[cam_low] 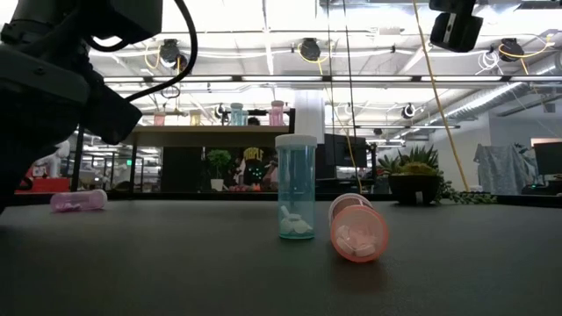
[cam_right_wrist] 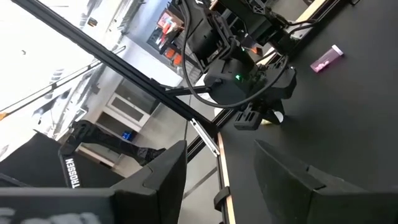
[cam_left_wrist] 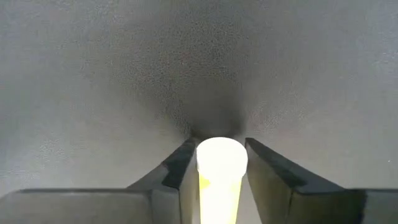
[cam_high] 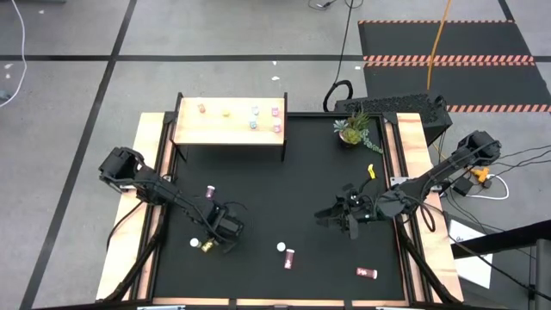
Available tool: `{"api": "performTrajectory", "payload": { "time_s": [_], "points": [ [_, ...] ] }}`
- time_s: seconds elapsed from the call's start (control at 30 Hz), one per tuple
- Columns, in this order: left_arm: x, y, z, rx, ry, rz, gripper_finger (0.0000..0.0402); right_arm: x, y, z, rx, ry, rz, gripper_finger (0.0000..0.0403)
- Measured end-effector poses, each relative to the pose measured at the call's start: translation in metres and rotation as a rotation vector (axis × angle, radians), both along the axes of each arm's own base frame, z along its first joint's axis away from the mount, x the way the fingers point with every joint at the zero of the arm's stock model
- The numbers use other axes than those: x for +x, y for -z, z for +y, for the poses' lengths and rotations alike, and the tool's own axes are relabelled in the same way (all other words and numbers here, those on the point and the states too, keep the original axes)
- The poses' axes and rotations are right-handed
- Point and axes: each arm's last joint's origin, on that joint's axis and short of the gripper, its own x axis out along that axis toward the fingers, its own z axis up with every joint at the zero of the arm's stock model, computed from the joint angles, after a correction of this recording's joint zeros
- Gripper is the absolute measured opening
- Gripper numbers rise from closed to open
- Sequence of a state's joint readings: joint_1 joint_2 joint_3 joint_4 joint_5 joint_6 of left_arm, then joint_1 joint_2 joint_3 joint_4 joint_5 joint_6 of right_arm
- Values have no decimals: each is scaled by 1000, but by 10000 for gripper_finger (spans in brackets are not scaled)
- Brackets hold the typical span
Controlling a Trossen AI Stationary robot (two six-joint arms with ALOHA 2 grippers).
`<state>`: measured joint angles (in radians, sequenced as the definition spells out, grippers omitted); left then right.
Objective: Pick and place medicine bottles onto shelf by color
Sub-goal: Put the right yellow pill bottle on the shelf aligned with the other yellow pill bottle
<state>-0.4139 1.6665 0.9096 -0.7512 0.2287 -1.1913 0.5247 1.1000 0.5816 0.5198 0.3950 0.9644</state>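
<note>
The left tool [cam_high: 209, 245] is set low on the table [cam_high: 284, 198], its fingers [cam_left_wrist: 270, 171] narrowed around a yellow bottle [cam_left_wrist: 221, 177]. The right tool [cam_high: 337, 215] is held apart above the table, approx. half open, w/ nothing in it.

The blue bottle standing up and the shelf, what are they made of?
The blue bottle looks like see-through plastic with a matte white cap: pills show through its wall. The shelf looks like pale bare wood on top, with thin black legs, probably metal.

A small potted plant [cam_high: 354, 129] with spiky green leaves sits on the black table mat [cam_high: 284, 198] at about two o'clock, near the corner. Beyond it at one o'clock, a dark floor mat [cam_high: 448, 43] edged with red-and-white hazard stripes lies on the grey floor, crossed by an orange cable [cam_high: 439, 34].
</note>
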Motion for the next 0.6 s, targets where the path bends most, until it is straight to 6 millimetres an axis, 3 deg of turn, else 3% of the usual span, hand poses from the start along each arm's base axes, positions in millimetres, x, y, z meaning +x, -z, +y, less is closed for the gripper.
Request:
{"api": "performTrajectory", "payload": {
  "time_s": [0.13,0.37,0.6],
  "points": [
    [0,0,0,0,-14,3,113,0,0,0,18,2,3,176],
    [0,-1,-1,1,-17,-2,145,0,0,0,21,1,0,176],
    [4,-8,4,-13,-66,-53,114,2,0,-4,10,19,2,176]
  ]
}}
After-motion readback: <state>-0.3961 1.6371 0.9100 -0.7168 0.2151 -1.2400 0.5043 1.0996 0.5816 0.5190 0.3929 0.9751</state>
